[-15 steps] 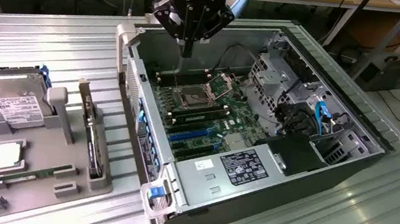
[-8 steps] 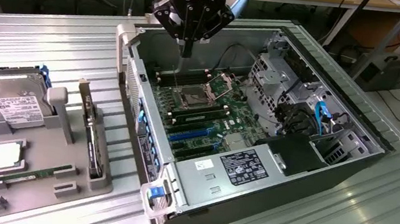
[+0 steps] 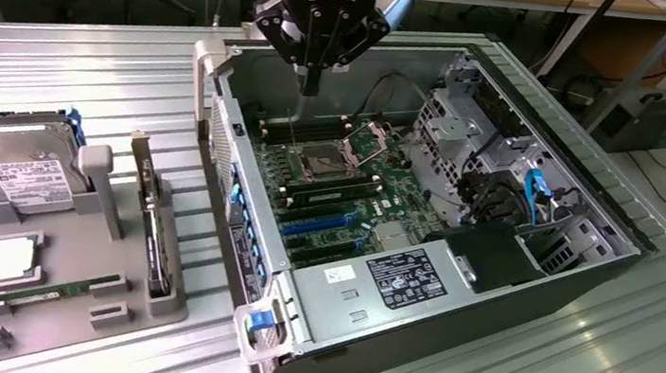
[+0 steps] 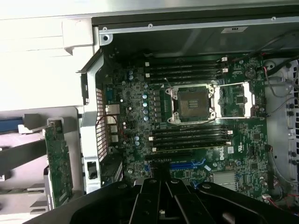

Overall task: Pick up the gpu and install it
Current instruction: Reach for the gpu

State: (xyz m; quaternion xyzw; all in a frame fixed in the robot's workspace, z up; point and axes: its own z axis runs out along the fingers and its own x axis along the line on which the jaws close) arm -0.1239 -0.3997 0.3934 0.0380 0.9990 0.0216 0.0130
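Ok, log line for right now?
gripper shut, empty, over open computer case | graphics card upright in grey holder, apart from gripper | install not done

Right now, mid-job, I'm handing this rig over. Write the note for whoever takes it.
Gripper: shut, empty, hanging over the motherboard inside the open computer case.
Gpu: standing on edge in the grey holder on the table, to the exterior view's left of the case, untouched.
Done: nothing visible yet.
Left: gpu not picked up, not installed; the blue slots are bare.
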